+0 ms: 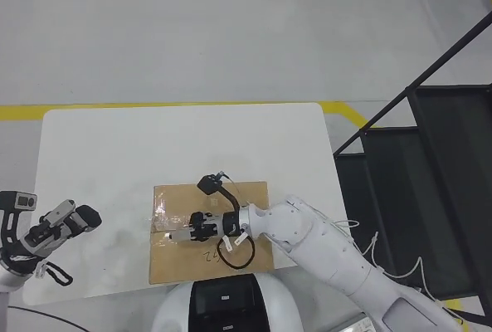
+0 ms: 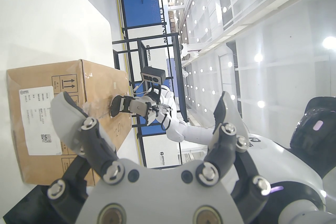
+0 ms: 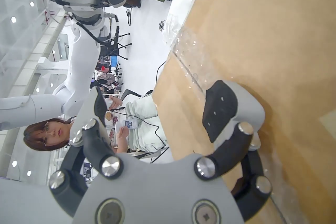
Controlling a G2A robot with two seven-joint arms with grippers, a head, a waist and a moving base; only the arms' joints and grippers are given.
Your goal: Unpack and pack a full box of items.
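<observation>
On the side of the brown cardboard box [image 2: 102, 88], just behind a finger of the left gripper [image 2: 143, 100], we see a white paper label [image 2: 39, 120] with small print and a square code. Beside it is a black arrows-up mark [image 2: 64, 83]. Near the right gripper [image 2: 113, 107] we find a handwritten scrawl [image 2: 118, 130] on the box top, which we cannot read.
</observation>
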